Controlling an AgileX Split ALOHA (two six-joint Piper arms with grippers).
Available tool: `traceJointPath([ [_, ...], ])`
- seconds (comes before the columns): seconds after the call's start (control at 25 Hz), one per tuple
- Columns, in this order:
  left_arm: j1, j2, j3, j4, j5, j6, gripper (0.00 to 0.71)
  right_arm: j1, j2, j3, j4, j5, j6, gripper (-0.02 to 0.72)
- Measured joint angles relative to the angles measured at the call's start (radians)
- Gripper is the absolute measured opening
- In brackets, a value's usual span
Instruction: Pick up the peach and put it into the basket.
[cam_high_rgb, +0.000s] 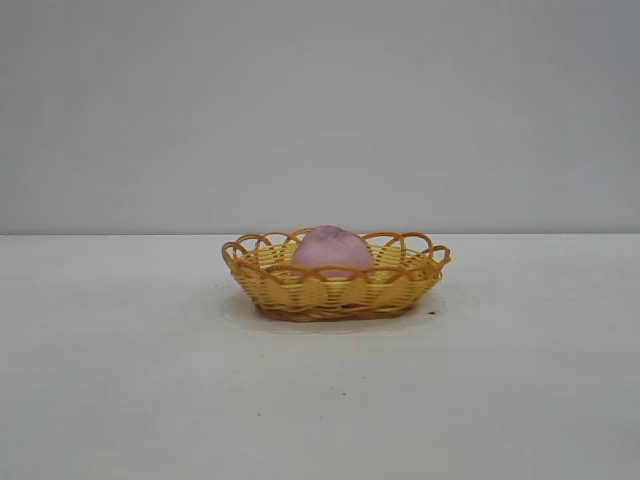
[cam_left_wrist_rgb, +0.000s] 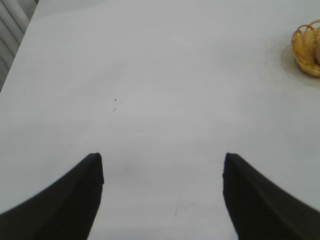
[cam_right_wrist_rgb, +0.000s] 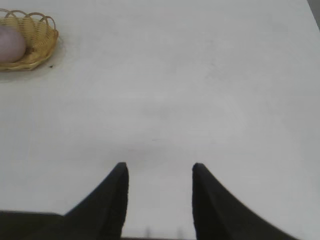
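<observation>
Closest in, two pairs of dark fingers frame bare white table (cam_high_rgb: 120, 400). The left gripper (cam_left_wrist_rgb: 162, 175) has its fingers spread wide with nothing between them; the right gripper (cam_right_wrist_rgb: 160, 182) is parted more narrowly, also holding nothing. Both hang over open tabletop, pulled well back from the work.

The peach (cam_high_rgb: 332, 250) already sits inside the basket (cam_high_rgb: 300, 290), its pink dome rising above the looped rim, roughly centred in the weave. From the left fingers the basket lies far ahead and off to one side, only its edge (cam_left_wrist_rgb: 307, 50) showing at the margin of that wrist view. From the right fingers it lies ahead and off to the opposite side (cam_right_wrist_rgb: 37, 42), with the peach (cam_right_wrist_rgb: 10, 44) nestled in it.

Neither arm looks clearly nearer; both are well apart from the basket, and neither appears in the outside view at all. The peach is rounded, with its pointed end up, so no long axis matters much here. To my eye the placing is done, and no further reach seems needed.
</observation>
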Motion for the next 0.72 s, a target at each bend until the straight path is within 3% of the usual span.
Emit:
traceJointPath([
  [0.72, 0.0, -0.002, 0.0, -0.001, -0.002, 0.0, 0.444, 0.019, -0.158, 0.002, -0.002, 0.002, 0.001, 0.258],
])
